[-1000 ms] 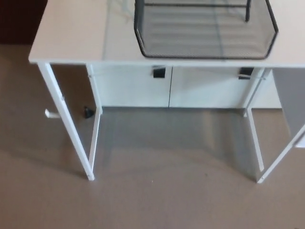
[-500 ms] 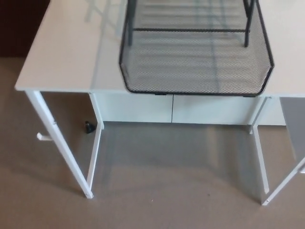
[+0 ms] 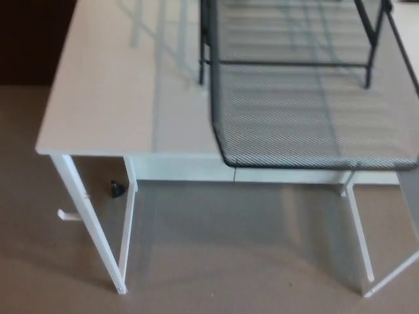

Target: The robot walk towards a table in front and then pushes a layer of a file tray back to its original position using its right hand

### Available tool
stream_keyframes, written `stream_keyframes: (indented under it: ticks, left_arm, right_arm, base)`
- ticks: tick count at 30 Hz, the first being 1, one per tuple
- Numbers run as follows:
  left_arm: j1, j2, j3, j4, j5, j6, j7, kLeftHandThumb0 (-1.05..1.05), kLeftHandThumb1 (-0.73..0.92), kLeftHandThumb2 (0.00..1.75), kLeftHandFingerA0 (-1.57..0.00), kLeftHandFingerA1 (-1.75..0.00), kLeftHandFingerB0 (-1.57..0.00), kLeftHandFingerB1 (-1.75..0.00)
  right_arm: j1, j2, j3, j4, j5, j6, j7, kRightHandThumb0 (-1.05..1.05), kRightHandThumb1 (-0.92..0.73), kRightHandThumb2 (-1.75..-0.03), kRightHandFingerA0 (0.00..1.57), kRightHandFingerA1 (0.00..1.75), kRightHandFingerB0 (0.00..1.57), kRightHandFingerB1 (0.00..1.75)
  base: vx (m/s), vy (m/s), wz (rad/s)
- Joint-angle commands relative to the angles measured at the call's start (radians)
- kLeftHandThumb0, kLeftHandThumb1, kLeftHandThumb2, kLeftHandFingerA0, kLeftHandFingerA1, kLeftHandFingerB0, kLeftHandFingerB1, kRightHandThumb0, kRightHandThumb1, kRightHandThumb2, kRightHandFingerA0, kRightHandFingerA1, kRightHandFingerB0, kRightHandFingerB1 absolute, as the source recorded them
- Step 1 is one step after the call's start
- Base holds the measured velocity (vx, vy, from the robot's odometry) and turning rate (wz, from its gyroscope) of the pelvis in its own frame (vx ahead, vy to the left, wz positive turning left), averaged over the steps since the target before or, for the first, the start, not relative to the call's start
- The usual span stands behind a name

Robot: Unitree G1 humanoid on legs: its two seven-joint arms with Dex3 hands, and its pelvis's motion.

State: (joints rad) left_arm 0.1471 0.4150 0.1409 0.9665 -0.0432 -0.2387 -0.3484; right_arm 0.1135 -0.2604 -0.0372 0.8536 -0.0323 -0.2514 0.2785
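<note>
A black wire-mesh file tray layer (image 3: 308, 124) sticks out toward me over the front edge of the white table (image 3: 105, 111). Behind it, the tray's black frame posts (image 3: 204, 46) stand on the tabletop, running out of the top of the picture. Neither of my hands shows in the head view.
White table legs (image 3: 91, 229) stand on the brownish carpet at left and right (image 3: 360, 235). A white cabinet front (image 3: 177, 169) sits under the table at the back. A small black object (image 3: 117, 190) lies on the floor near the left leg. A dark wall area (image 3: 33, 39) is at far left.
The whole picture has shifted: the table and tray now look larger and lower in the frame and sit further right, so the camera has come closer. No hand has appeared.
</note>
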Motion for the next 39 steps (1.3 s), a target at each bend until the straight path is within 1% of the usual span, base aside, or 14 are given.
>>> stream_keyframes:
  ticks: [1,3,5,9,17,18,22,27,29,31,35,37,39]
  left_arm:
    - [0.001,0.011,-0.008,-0.001,0.016,-0.017,0.004,-0.3,0.5,0.55,-0.69,-0.43,-0.51,-0.38]
    - [0.001,0.012,-0.003,0.002,0.003,-0.006,-0.012,-0.27,0.51,0.55,-0.68,-0.43,-0.5,-0.39]
    - [-0.001,0.009,0.003,0.004,-0.006,-0.005,-0.014,-0.26,0.51,0.55,-0.69,-0.43,-0.51,-0.39]
    - [0.002,0.007,0.0,0.01,-0.001,-0.007,-0.012,-0.27,0.51,0.55,-0.71,-0.44,-0.51,-0.39]
    - [0.003,0.011,-0.011,0.015,0.012,-0.027,0.001,-0.29,0.51,0.55,-0.7,-0.43,-0.51,-0.38]
    - [0.0,0.011,-0.009,0.019,0.01,-0.024,0.001,-0.29,0.5,0.55,-0.73,-0.44,-0.52,-0.39]
    - [0.006,0.009,-0.007,0.01,0.006,-0.018,0.004,-0.28,0.51,0.55,-0.72,-0.43,-0.52,-0.39]
    - [0.005,0.012,-0.012,0.014,0.013,-0.023,0.004,-0.3,0.51,0.55,-0.74,-0.44,-0.51,-0.38]
    - [0.007,0.012,-0.012,0.011,0.01,-0.021,0.002,-0.29,0.51,0.55,-0.72,-0.44,-0.51,-0.39]
    - [-0.001,0.014,-0.009,0.022,0.006,-0.022,-0.004,-0.29,0.51,0.55,-0.71,-0.43,-0.51,-0.38]
    - [0.002,0.013,-0.008,0.017,0.006,-0.019,0.002,-0.29,0.5,0.55,-0.71,-0.43,-0.51,-0.38]
    - [0.005,0.016,-0.013,0.02,0.013,-0.02,0.008,-0.3,0.5,0.55,-0.73,-0.43,-0.52,-0.38]
    - [0.005,0.016,-0.011,0.022,0.011,-0.019,0.006,-0.29,0.5,0.55,-0.73,-0.43,-0.53,-0.39]
  right_arm:
    - [-0.009,-0.009,-0.012,0.01,0.013,0.02,0.004,-0.34,-0.56,-0.57,0.67,0.46,0.57,0.43]
    - [0.004,-0.005,-0.01,-0.008,0.01,0.027,-0.001,-0.32,-0.57,-0.57,0.67,0.46,0.56,0.43]
    - [0.002,-0.01,-0.004,0.003,0.001,0.008,0.001,-0.34,-0.56,-0.57,0.65,0.46,0.55,0.43]
    - [0.01,-0.01,-0.008,0.001,0.005,0.01,0.001,-0.35,-0.56,-0.57,0.67,0.46,0.57,0.43]
    - [0.005,-0.014,0.0,0.004,-0.005,0.004,-0.003,-0.35,-0.56,-0.57,0.67,0.46,0.56,0.43]
    - [-0.001,-0.011,-0.003,0.006,0.0,0.008,-0.001,-0.34,-0.55,-0.56,0.66,0.46,0.56,0.43]
    - [-0.008,-0.01,-0.002,0.01,-0.001,0.011,-0.003,-0.35,-0.55,-0.56,0.68,0.46,0.58,0.43]
    - [-0.007,-0.009,-0.003,0.006,0.002,0.02,0.001,-0.36,-0.56,-0.57,0.67,0.46,0.57,0.43]
    - [-0.007,-0.009,-0.005,0.006,0.004,0.021,0.002,-0.35,-0.56,-0.57,0.68,0.46,0.57,0.43]
    - [-0.012,-0.009,-0.002,0.013,0.001,0.008,0.001,-0.35,-0.56,-0.57,0.68,0.46,0.57,0.43]
    - [-0.011,-0.008,-0.001,0.006,-0.002,0.019,-0.005,-0.34,-0.55,-0.56,0.68,0.46,0.57,0.43]
    - [-0.001,-0.007,0.004,-0.007,-0.004,0.02,-0.002,-0.32,-0.57,-0.57,0.65,0.46,0.54,0.43]
    - [-0.001,-0.009,0.006,-0.004,-0.004,0.013,0.002,-0.33,-0.57,-0.56,0.66,0.46,0.55,0.42]
  base:
    - [0.14,0.134,0.03]
    - [0.14,0.067,0.05]
    - [0.12,0.045,0.07]
    - [0.13,-0.026,0.05]
    - [0.13,-0.117,0.0]
    - [0.09,-0.033,-0.11]
    - [0.09,-0.011,-0.1]
    - [0.02,0.202,-0.03]
    - [0.06,0.132,0.07]
    - [0.1,0.025,0.08]
    - [0.09,-0.027,0.08]
    - [0.0,0.0,0.0]
    - [0.0,0.0,0.0]
